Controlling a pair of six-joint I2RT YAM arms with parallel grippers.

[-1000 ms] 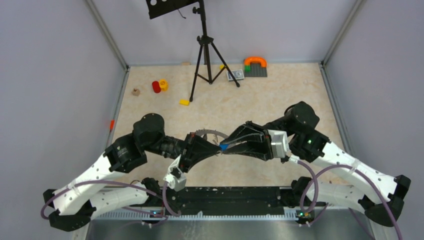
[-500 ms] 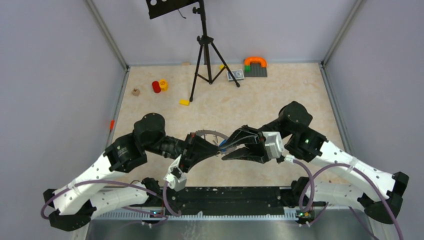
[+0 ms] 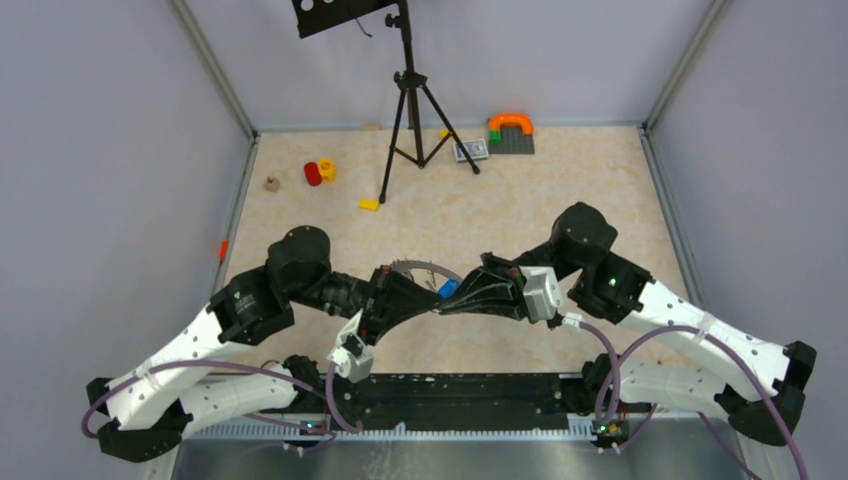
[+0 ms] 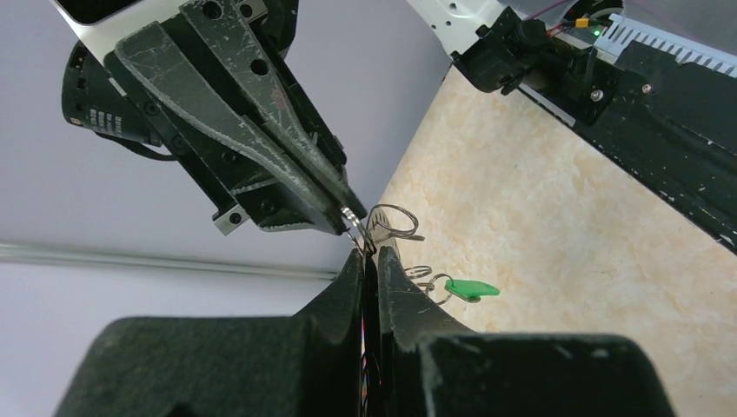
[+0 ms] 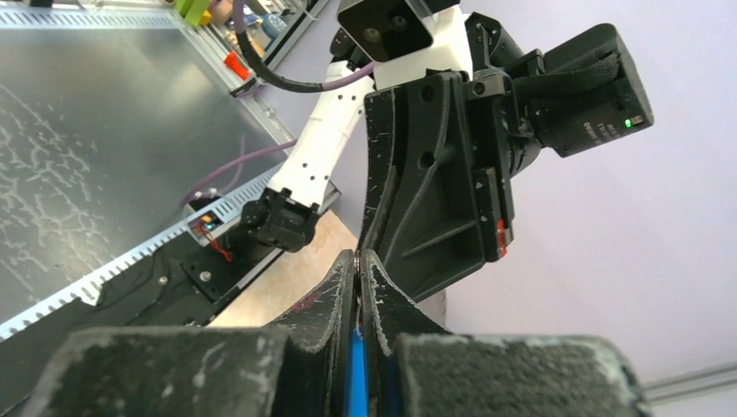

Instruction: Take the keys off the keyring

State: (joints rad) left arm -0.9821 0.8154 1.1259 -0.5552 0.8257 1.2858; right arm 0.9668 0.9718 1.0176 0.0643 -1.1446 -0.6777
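Fingertips of the two arms are seen almost touching above the near middle of the table (image 3: pixel 540 210). The left gripper (image 4: pixel 370 254) is pressed together, and the keyring (image 3: pixel 412 264) is held by it. In the top view the grey ring is kept clear of the table and tilted, its arc showing just beyond the black fingers. The right gripper (image 5: pixel 357 257) is likewise pressed together, and a blue strip is seen through the gap between its fingers in its own wrist view. From above, the blue-tagged key (image 3: pixel 449 288) is found right at those fingertips, just beside the ring.

In the left wrist view a small wire ring (image 4: pixel 395 221) is seen where the two sets of tips meet. A little lower, more small rings and the green-tagged key (image 4: pixel 472 289) are seen just beside the left fingers, with the table behind them. That key hangs in the air, clear of the surface. The other keys cannot be made out in any view.

Towards the far side of the table, well apart from both arms, a black tripod (image 3: pixel 405 120) is stood. A red and a yellow piece (image 3: pixel 320 172) are placed to its left, a yellow block (image 3: pixel 369 204) lies near its feet, and an orange arch (image 3: pixel 511 122) is set on a grey plate to its right.
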